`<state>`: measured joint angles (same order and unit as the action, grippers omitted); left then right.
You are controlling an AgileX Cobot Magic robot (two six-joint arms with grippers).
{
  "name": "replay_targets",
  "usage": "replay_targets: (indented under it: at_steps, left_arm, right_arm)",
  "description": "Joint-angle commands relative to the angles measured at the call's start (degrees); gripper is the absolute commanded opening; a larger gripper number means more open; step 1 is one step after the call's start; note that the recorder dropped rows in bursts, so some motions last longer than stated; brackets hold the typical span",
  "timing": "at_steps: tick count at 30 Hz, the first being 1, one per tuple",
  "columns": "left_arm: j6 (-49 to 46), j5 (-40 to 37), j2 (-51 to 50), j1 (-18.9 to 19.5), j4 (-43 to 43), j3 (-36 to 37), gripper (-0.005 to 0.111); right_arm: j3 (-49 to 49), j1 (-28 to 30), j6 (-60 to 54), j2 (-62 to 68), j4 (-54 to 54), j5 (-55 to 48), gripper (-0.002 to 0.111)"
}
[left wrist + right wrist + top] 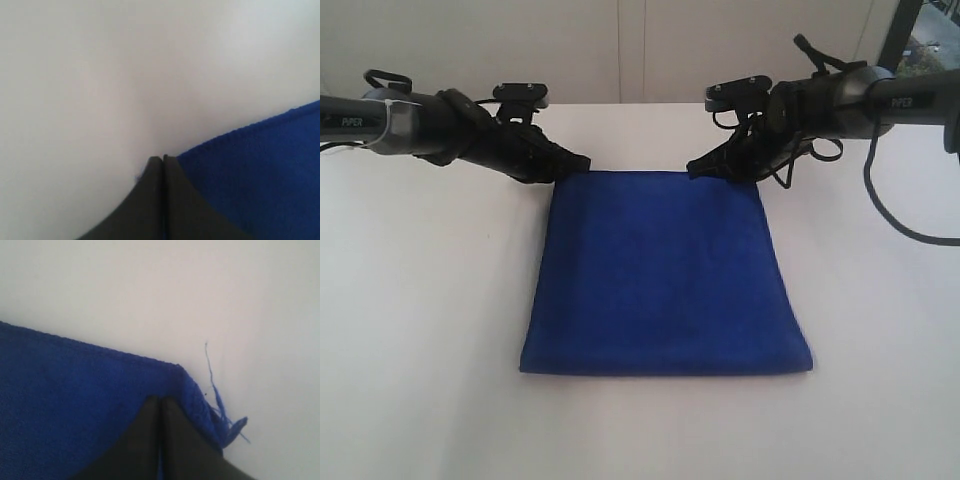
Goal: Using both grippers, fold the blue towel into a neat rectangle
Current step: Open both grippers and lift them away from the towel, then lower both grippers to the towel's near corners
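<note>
The blue towel (665, 275) lies flat on the white table as a doubled rectangle, its fold line toward the front. My left gripper (578, 163) sits at the far left corner and my right gripper (698, 168) at the far right corner. In the left wrist view the black fingers (163, 159) are pressed together at the towel's edge (270, 165), with a sliver of blue between them. In the right wrist view the gripper (160, 400) is shut over the towel's corner (75, 400), again with blue in the seam. A loose thread tag (220, 405) sticks out beside it.
The white table (420, 300) stretches on all sides of the towel. A white wall (620, 50) stands behind it. A black cable (890, 215) hangs in a loop from the right arm.
</note>
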<state>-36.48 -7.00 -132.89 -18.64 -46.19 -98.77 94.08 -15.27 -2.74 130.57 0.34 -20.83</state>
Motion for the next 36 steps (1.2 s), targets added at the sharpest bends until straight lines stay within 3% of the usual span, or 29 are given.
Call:
replay_targets:
  at_steps: [1,12,16,21,27,32,36]
  left_arm:
    - [0.3,-0.2,0.3,0.3,1.4,0.0,0.000]
    - [0.3,-1.8,3.6,0.3,1.5,-1.2,0.000]
    - [0.3,-5.0,7.6,0.4,2.2,-1.3,0.000]
    - [5.8,-18.8,12.3,2.3,5.8,-1.3,0.000]
    - [22.9,-36.8,15.2,3.4,23.2,-0.9,0.000]
    - [24.1,-41.3,19.9,2.5,27.1,4.3,0.000]
    - [24.1,-40.5,25.7,1.2,26.8,13.3,0.000]
  right_arm:
    - [0.1,0.4,-0.4,-0.1,-0.3,-0.4,0.000]
    - [0.1,0.4,-0.4,-3.6,-0.3,1.1,0.000]
    - [0.1,0.4,-0.4,-7.9,-0.3,-3.4,0.000]
    - [0.1,0.4,-0.4,-12.8,-0.3,-17.3,0.000]
    - [-1.5,0.4,-0.4,-15.1,-0.3,-34.0,0.000]
    - [-6.8,0.3,-0.4,-18.7,5.1,-35.9,0.000]
    - [-13.3,0.3,-0.7,-22.9,9.5,-34.0,0.000]
